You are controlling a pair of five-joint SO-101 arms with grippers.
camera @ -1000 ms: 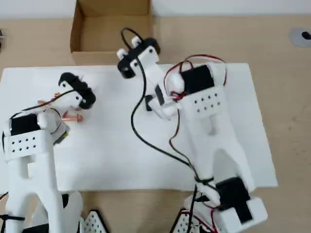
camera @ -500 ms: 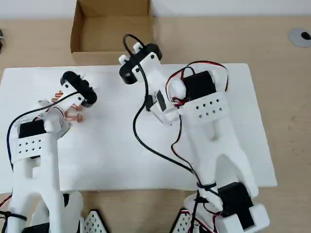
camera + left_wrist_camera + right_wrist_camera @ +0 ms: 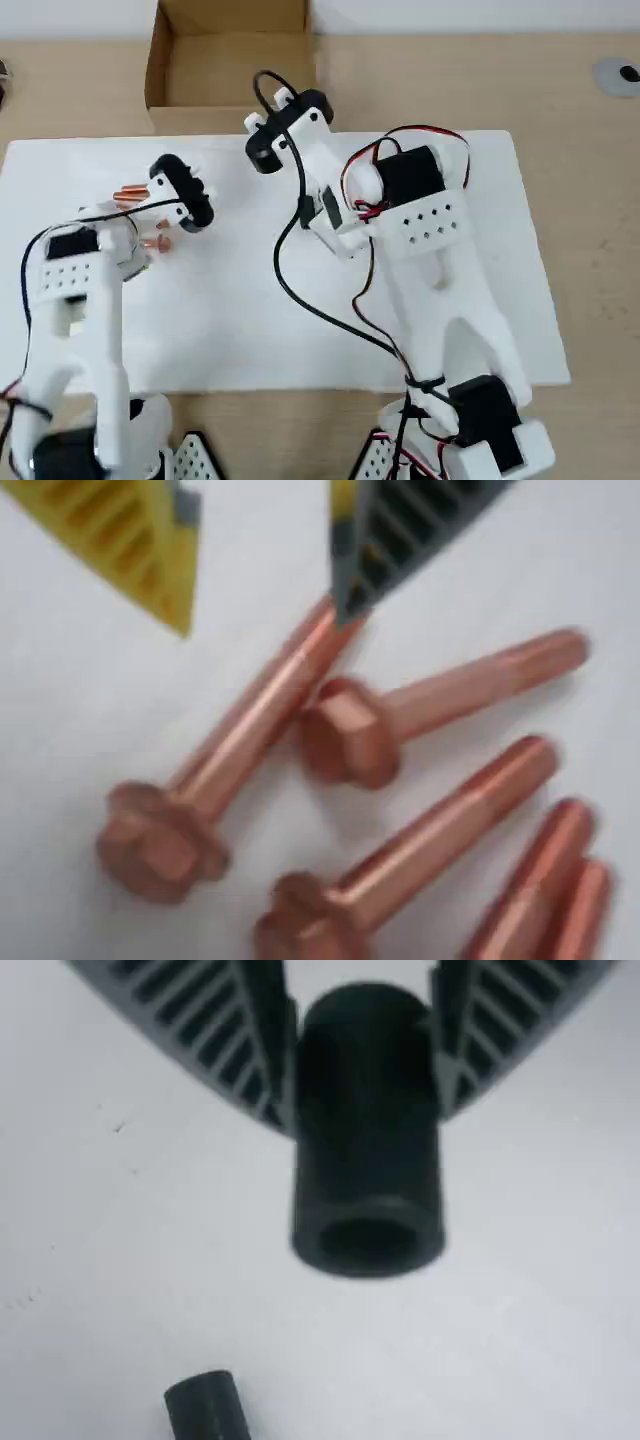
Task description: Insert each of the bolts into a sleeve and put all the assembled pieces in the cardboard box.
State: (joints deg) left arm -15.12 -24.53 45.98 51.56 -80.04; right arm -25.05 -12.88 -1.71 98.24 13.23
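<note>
A black sleeve (image 3: 367,1190) is held clenched between the jaws of the right gripper (image 3: 365,1110), well in front of the near wall of the cardboard box (image 3: 235,70) and above the white sheet (image 3: 250,290). The sleeve is gripped by its rear half, so its open bore is left free and turned outward. This is judged to be done so that a bolt can be pushed in from the front without the jaws being loosened. A second sleeve (image 3: 205,1405) is seen lying on the sheet close by, a little nearer to the box.

The left gripper (image 3: 265,620) is held released, with its yellow finger (image 3: 130,540) and its dark finger (image 3: 400,530) spread apart. It is placed over the copper flanged bolts (image 3: 430,705), which are scattered on the sheet about as far from the box as the held sleeve, off the box's front-left corner. The dark fingertip is placed right at the shank of one long bolt (image 3: 230,750); whether it is touched cannot be told. The jaws are judged to be spread so that this shank can be straddled.

The step in hand is judged to be the picking of a bolt. The bolts are crowded, two of them touching, so a neighbour could be nudged or dragged along when the jaws are closed.
</note>
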